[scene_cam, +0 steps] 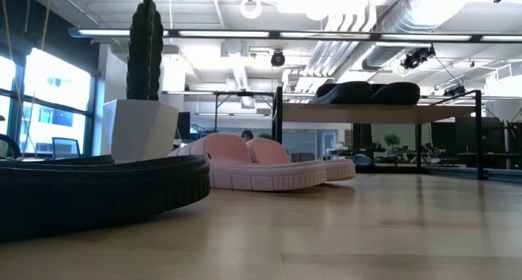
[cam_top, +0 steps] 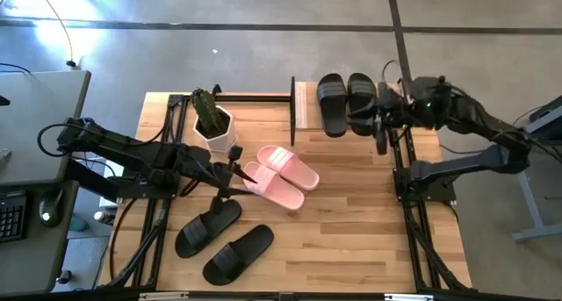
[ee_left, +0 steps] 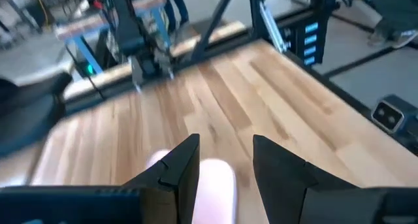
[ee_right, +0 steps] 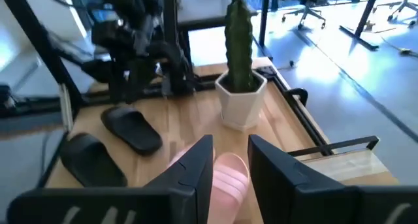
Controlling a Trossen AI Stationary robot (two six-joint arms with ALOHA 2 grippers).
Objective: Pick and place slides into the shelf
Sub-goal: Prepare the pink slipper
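Two black slides [cam_top: 347,103] are already set on the shelf [cam_top: 301,108] at the bench's far edge. The pink pair [cam_top: 281,176] lies mid-bench, approached by the left claw [cam_top: 244,174], parted and empty. Closing on one strap is judged next. The right claw [cam_top: 379,130], partly open and empty, is held beside the shelf.

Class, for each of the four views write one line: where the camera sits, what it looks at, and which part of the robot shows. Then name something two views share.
High view: overhead, straight down on the table; both arms, left claw by the pink slides, right claw at the shelf.
Low view: tabletop level, looking across at the shelf; no arm shows.
Left wrist view: past the open left claw to the pink slides on the boards.
Right wrist view: past the right claw toward the cactus pot.
Shared: the pink slides show in the high and low views.
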